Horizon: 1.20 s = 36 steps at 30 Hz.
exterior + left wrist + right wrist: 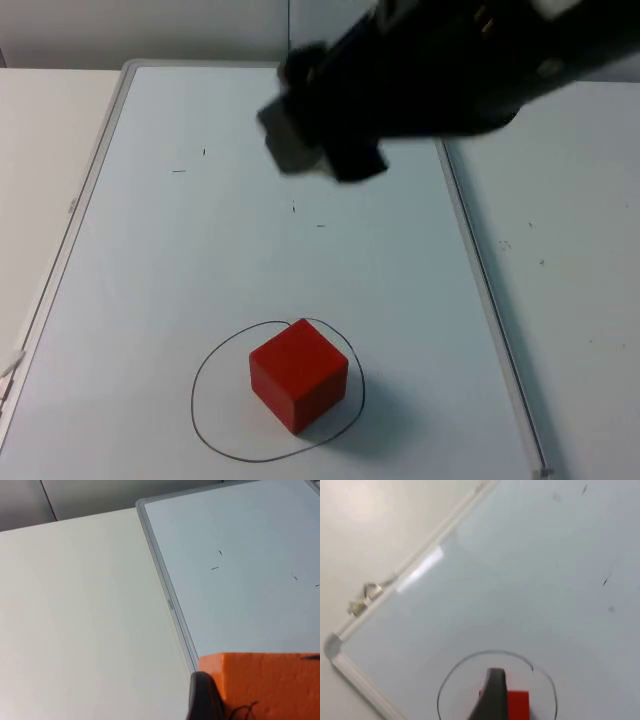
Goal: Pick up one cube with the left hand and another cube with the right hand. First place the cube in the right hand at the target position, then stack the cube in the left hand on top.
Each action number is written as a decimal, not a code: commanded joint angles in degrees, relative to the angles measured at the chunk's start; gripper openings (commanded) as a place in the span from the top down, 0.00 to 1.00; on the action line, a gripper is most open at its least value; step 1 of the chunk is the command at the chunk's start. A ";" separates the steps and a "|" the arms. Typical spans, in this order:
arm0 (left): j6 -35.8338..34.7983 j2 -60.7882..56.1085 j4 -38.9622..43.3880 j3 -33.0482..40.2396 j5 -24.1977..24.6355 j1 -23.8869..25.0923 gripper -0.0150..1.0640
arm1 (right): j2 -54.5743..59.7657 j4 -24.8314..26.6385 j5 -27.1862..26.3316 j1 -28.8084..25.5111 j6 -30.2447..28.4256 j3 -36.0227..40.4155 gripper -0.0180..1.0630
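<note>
A red cube (298, 373) stands inside a hand-drawn black circle (197, 400) on the whiteboard (150, 280). My right gripper (312, 140) hangs high above the board's far part, well clear of that cube, and is open with nothing in it. From the right wrist, one black fingertip (492, 695) stands in front of the red cube (517, 705) and the circle (447, 680). My left gripper (260, 705) is shut on an orange cube (270, 680), its fingertip (202, 700) pressed against the cube's side, above the board's left frame.
The whiteboard's grey frame (490, 300) runs along both sides, with bare white table (580, 280) beyond it. A few small pen marks (178, 171) dot the board's far half. A grey partition wall (150, 30) closes the back.
</note>
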 commanded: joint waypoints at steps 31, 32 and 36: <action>14.22 1.16 -15.25 -2.05 -1.04 -0.44 0.84 | -49.27 -3.37 7.36 6.22 -8.05 19.69 0.31; 17.88 3.35 -19.99 -3.28 -0.61 -0.44 0.84 | -49.29 -3.66 7.36 6.22 -8.05 19.69 0.31; 24.53 9.66 -28.39 -5.02 0.03 -0.44 0.84 | -49.29 -5.23 7.36 6.22 -8.05 19.69 0.31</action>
